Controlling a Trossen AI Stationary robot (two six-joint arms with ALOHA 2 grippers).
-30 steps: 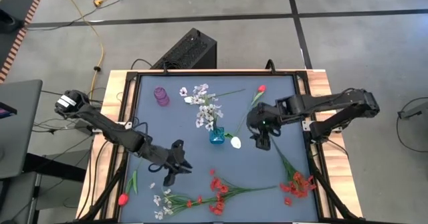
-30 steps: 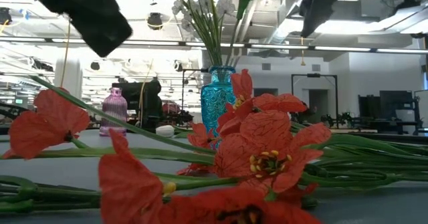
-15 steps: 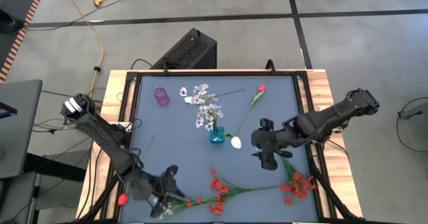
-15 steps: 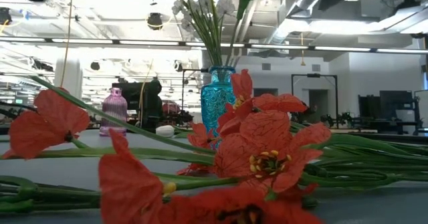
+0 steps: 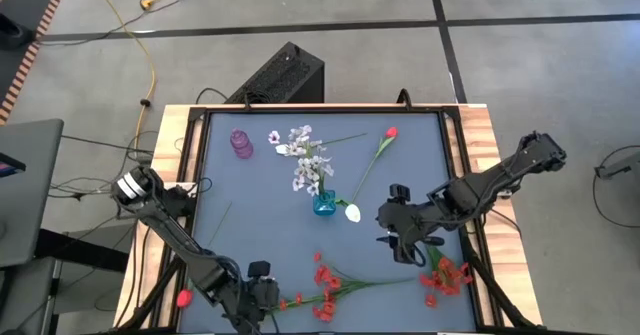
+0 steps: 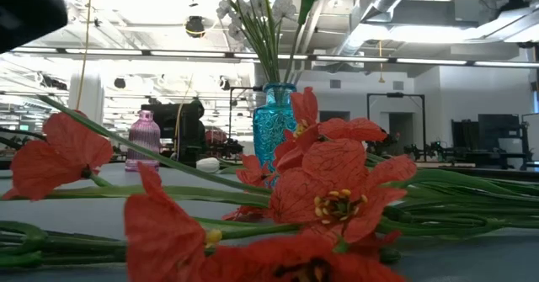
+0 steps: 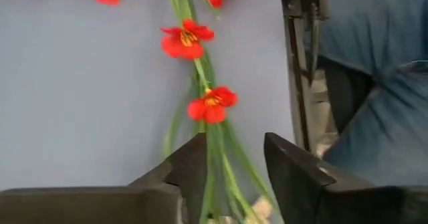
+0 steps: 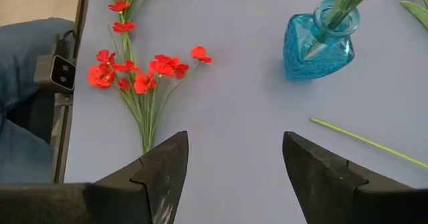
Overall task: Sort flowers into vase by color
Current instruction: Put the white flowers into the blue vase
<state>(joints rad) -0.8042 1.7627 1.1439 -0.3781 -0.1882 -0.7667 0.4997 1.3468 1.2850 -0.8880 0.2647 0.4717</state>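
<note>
A blue vase [image 5: 324, 204] at mid-table holds white flowers [image 5: 311, 173]. A purple vase [image 5: 241, 143] stands at the far left. Red sprays lie along the near edge [image 5: 322, 287] and at the near right [image 5: 445, 275]. My left gripper [image 5: 262, 297] is open low at the near edge. In its wrist view the red spray's green stems [image 7: 212, 150] run between its fingers [image 7: 234, 167]; whether they touch I cannot tell. My right gripper [image 5: 400, 241] hangs open above the table right of the blue vase [image 8: 319, 40], nothing between its fingers [image 8: 234, 164].
A single red flower [image 5: 390, 133] and a white spray [image 5: 298, 137] lie at the far side. A white bloom [image 5: 352, 213] lies beside the blue vase, and a red bloom [image 5: 183, 298] at the near left. A person's blue trouser leg [image 7: 381, 97] is beyond the near edge.
My left gripper has swung toward the table's near edge and come down over the red spray's stems. My right gripper has moved toward the near edge, away from the blue vase, and has stayed open. No flower has moved.
</note>
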